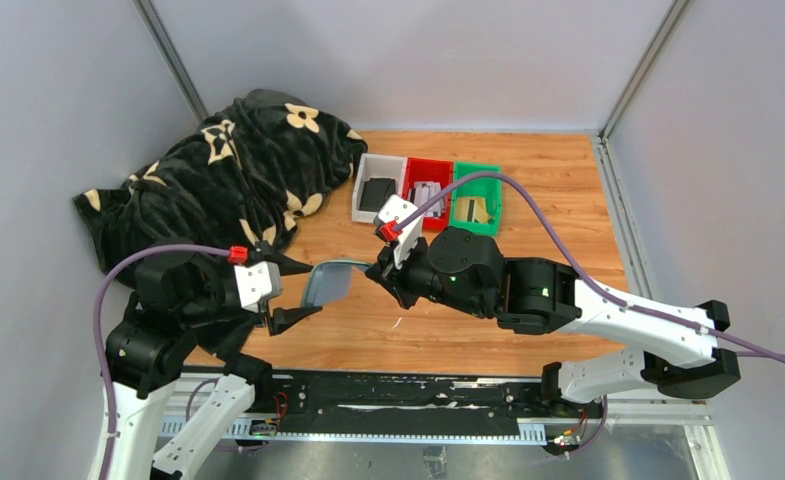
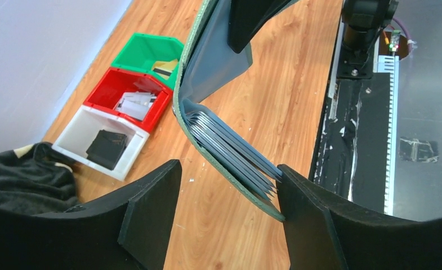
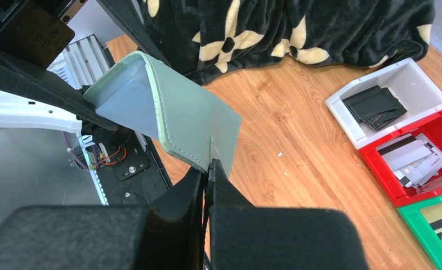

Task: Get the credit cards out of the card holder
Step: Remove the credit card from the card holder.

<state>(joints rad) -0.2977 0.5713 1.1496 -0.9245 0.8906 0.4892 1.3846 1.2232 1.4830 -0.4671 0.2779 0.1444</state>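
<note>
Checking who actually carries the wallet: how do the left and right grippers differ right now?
The right gripper is shut, pinching the edge of the card holder; the left gripper is open and grips nothing. The right gripper's fingers meet on the holder; the left gripper's fingers straddle its slotted half, one well clear of it. Both have black fingers.

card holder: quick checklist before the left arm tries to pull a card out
1. Right gripper jaws shut on card holder edge: ok
2. Holder spread open, slots exposed: ok
3. Left gripper jaws open, one either side of the slots: ok
4. Left jaws closed on a card: not ok
5. A card present in the slots: cannot tell
</note>
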